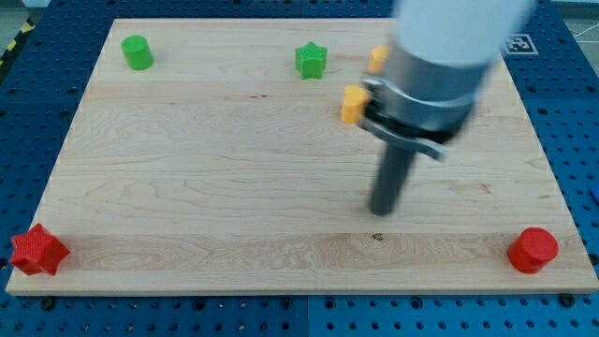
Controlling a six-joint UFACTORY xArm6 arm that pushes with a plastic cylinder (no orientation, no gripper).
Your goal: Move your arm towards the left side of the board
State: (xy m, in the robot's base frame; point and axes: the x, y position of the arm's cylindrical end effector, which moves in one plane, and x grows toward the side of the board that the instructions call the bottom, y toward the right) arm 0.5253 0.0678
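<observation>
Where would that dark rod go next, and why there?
Probably a short slide toward the view's left. My tip sits right of the board's middle, touching no block; the two yellow blocks lie above it, the green star and green cylinder near the top edge. No block lies straight left of it.

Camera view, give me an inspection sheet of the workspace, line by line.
Surface: wooden board, flat, light grain.
Job's things: my tip rests on bare wood right of the board's centre, touching no block.
Clutter: green cylinder top left; green star top centre; yellow block and a second yellow block beside the arm, partly hidden; red star bottom left corner; red cylinder bottom right.
Grippers: nothing seen; the arm ends in a rod.
Cables: nothing seen.
Surroundings: blue perforated table around the board.
</observation>
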